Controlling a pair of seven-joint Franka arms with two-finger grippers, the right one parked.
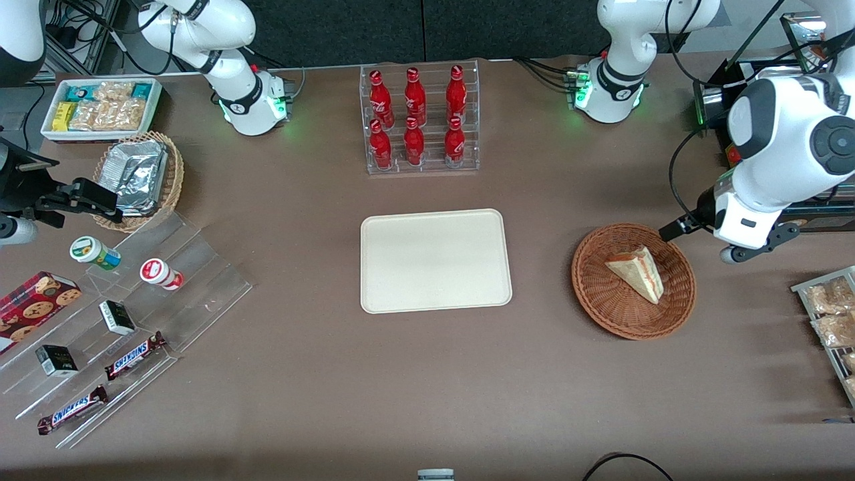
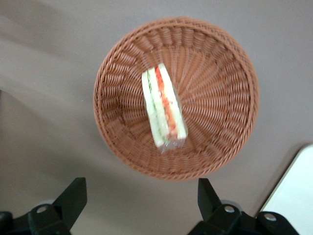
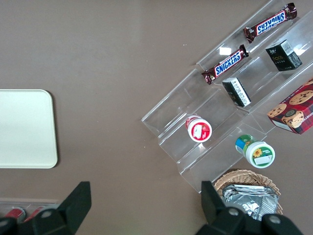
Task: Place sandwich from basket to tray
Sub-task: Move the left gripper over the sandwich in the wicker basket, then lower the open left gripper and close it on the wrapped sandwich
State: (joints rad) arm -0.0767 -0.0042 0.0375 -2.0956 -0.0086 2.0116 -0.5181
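My gripper (image 2: 142,200) hangs above the table beside the basket (image 1: 601,300), fingers spread wide. Bare table lies between basket and tray (image 1: 401,294). Only the sandwich (image 1: 638,271) occupies the basket; open wicker surrounds it.

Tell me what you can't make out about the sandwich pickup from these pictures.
- Gripper: in the front view the left arm's own body hides part of it; both views show its open fingers, above the table beside the basket.
- Sandwich: its underside is hidden against the basket.
- Tray: mostly cut off by the wrist view's edge.
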